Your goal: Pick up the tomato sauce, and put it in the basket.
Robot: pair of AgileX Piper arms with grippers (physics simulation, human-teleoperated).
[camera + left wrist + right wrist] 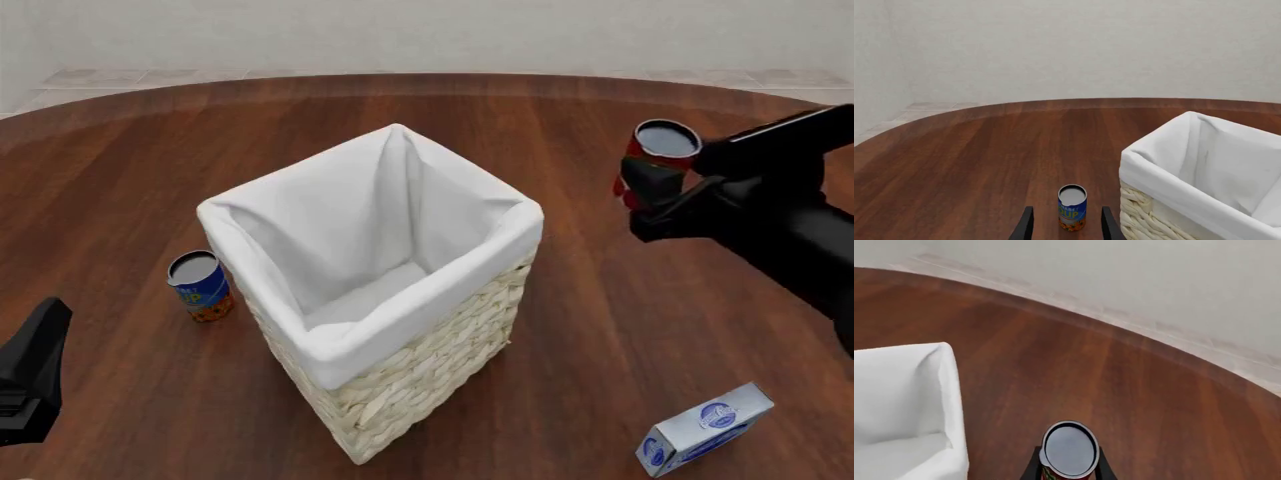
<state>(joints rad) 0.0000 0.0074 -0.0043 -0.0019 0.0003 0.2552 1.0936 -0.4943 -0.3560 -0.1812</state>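
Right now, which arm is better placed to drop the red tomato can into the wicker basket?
The right. Its gripper already holds the red, grey-topped tomato sauce can aloft beside the pale woven, cloth-lined basket; the left gripper is open by the blue-and-orange can.

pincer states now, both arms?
Left pincer: open, holding nothing, blue-and-orange can on the table beyond its fingers.
Right pincer: closed on the tomato sauce.
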